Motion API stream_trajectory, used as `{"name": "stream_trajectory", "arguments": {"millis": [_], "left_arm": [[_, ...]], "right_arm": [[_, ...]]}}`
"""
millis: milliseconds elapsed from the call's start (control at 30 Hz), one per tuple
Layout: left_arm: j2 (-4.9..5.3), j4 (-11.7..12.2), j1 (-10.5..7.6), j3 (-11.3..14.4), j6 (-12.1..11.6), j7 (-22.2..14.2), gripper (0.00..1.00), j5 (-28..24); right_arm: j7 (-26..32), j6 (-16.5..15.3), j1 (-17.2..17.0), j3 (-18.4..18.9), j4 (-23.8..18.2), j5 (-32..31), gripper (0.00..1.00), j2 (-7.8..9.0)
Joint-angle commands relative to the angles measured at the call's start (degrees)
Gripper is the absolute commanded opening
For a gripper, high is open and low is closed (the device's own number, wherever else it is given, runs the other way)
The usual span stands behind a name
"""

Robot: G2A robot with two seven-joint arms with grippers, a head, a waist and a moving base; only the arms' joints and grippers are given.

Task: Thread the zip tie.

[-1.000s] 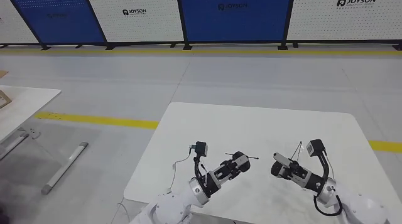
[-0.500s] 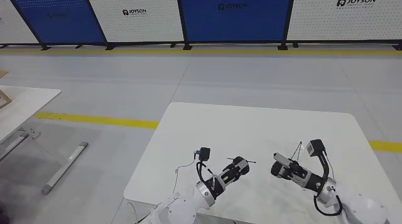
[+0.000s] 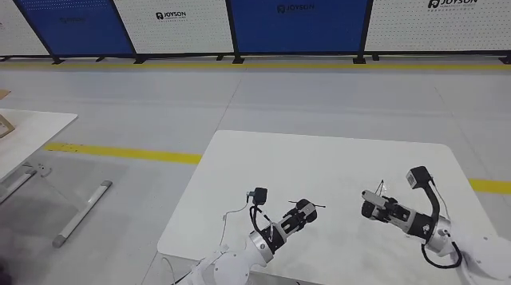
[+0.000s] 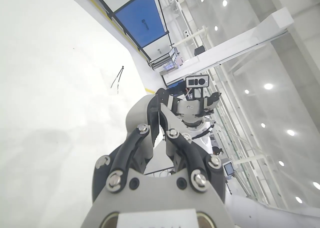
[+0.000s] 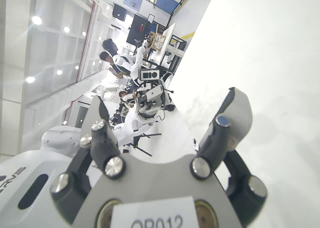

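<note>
My left gripper (image 3: 306,209) hovers low over the near part of the white table (image 3: 319,157), shut on a thin black zip tie (image 3: 317,203) that sticks out sideways past its tips. In the left wrist view that zip tie (image 4: 159,120) runs as a fine line between the closed fingers. A second black zip tie (image 3: 382,187), bent in two, lies loose on the table (image 4: 50,39) near the right arm; it is also the zip tie (image 4: 117,79) beyond my left gripper (image 4: 159,107). My right gripper (image 3: 370,203) faces the left one from a short distance, open and holding nothing (image 5: 166,100).
The table's near edge runs beneath the left arm. Yellow floor lines and blue and white pegboard panels (image 3: 299,9) stand far behind. Another white table (image 3: 24,129) stands at the far left.
The right arm has drawn back to the right, widening the gap between the grippers. The left arm sank slightly toward the table's near edge a second ago and has held still since.
</note>
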Motion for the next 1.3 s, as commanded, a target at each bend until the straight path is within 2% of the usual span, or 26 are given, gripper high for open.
{"name": "stream_trajectory", "arguments": {"millis": [0, 33, 100, 500, 600, 667, 767, 867, 1000, 1067, 1200, 1267], "left_arm": [[0.00, 0.0, 0.00, 0.0, 0.0, 0.0, 0.00, 0.0], [0.00, 0.0, 0.00, 0.0, 0.0, 0.0, 0.00, 0.0], [0.00, 0.0, 0.00, 0.0, 0.0, 0.0, 0.00, 0.0], [0.00, 0.0, 0.00, 0.0, 0.0, 0.0, 0.00, 0.0], [0.00, 0.0, 0.00, 0.0, 0.0, 0.0, 0.00, 0.0], [0.00, 0.0, 0.00, 0.0, 0.0, 0.0, 0.00, 0.0], [0.00, 0.0, 0.00, 0.0, 0.0, 0.0, 0.00, 0.0], [0.00, 0.0, 0.00, 0.0, 0.0, 0.0, 0.00, 0.0], [0.00, 0.0, 0.00, 0.0, 0.0, 0.0, 0.00, 0.0], [0.00, 0.0, 0.00, 0.0, 0.0, 0.0, 0.00, 0.0], [0.00, 0.0, 0.00, 0.0, 0.0, 0.0, 0.00, 0.0], [0.00, 0.0, 0.00, 0.0, 0.0, 0.0, 0.00, 0.0]], "right_arm": [[4.1, 3.1, 1.4, 0.3, 0.2, -4.5, 1.00, 0.52], [6.1, 5.1, 2.7, 0.1, 0.3, -7.4, 1.00, 0.80], [5.3, 8.7, 4.1, -0.3, 0.5, -10.9, 1.00, 0.94], [5.3, 8.7, 4.1, -0.3, 0.5, -10.9, 1.00, 0.94], [4.9, 7.8, 4.1, -0.3, -0.2, -11.9, 1.00, 1.03], [4.1, 9.0, 5.5, 1.0, -0.2, -14.7, 1.00, 1.35], [6.1, 10.5, 7.7, 1.4, -0.6, -19.7, 1.00, 1.86], [9.7, 12.1, 11.1, 0.1, 0.3, -25.3, 1.00, 2.25], [13.6, 12.4, 16.3, -3.1, 3.5, -29.0, 1.00, 2.20], [15.4, 12.3, 19.1, -5.9, 5.4, -31.3, 1.00, 1.99], [16.2, 12.7, 23.6, -10.8, 10.4, -31.5, 1.00, 1.03], [16.2, 12.7, 23.6, -10.8, 10.4, -31.5, 1.00, 1.03]]}}
